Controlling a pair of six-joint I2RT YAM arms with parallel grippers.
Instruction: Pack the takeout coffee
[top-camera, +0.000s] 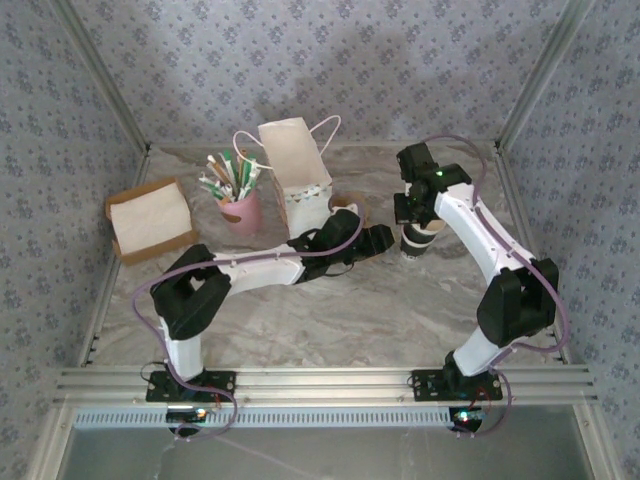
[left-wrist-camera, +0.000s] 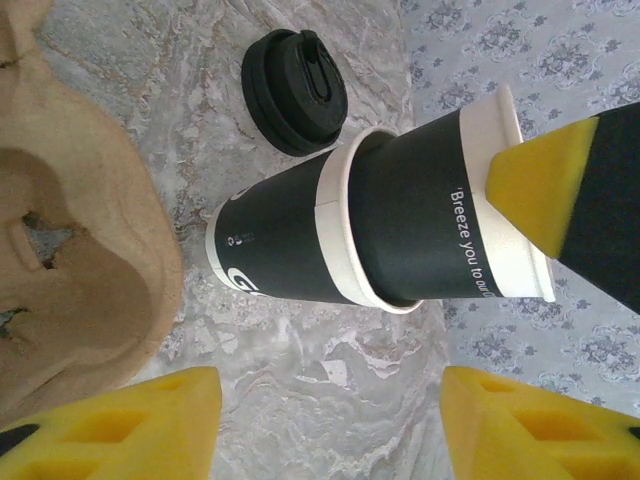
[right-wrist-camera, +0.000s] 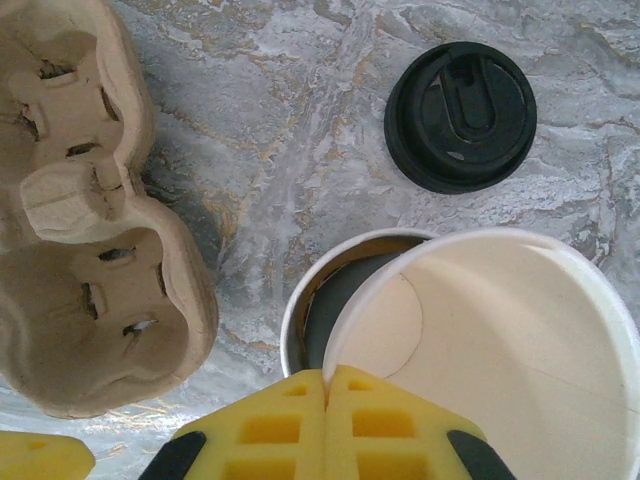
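Two dark-walled paper cups with cream insides are nested on the marble table. The upper cup (left-wrist-camera: 420, 210) sits tilted inside the lower cup (left-wrist-camera: 280, 250). My right gripper (right-wrist-camera: 328, 400) is shut on the upper cup's rim (right-wrist-camera: 400, 270), directly above the stack (top-camera: 420, 240). My left gripper (left-wrist-camera: 330, 430) is open just left of the stack, its yellow fingertips apart with bare table between them. A round black lid (right-wrist-camera: 460, 115) lies flat on the table beyond the cups. The takeout coffee is in view.
A moulded cardboard cup carrier (right-wrist-camera: 90, 250) lies left of the cups. At the back stand a paper bag (top-camera: 295, 170) and a pink cup of straws (top-camera: 240, 205). An open cardboard box (top-camera: 150, 220) sits at the far left.
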